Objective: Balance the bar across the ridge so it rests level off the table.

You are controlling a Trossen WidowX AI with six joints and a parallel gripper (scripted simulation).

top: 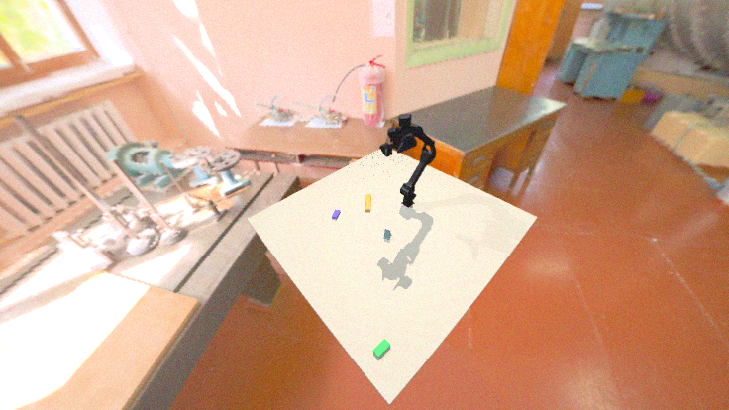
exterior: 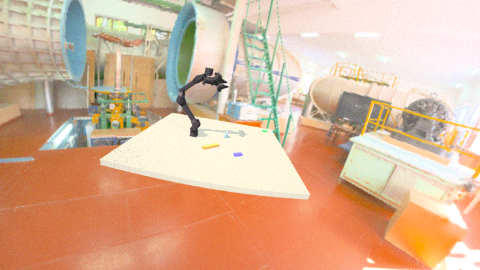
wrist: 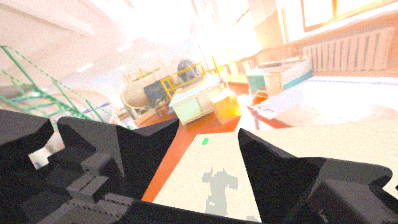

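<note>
The gripper [exterior: 224,86] hangs high above the table [exterior: 161,158], fingers spread, holding nothing. The orange bar [exterior: 210,145] lies flat, apart from the blue ridge [exterior: 226,135]. A purple block [exterior: 237,154] sits near; a green block [exterior: 265,130] lies far off.

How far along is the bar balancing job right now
Nothing is done yet: the orange bar lies flat on the table, apart from the small blue ridge. The gripper is open and empty, high above. Grasping, placing and releasing all remain.
</note>
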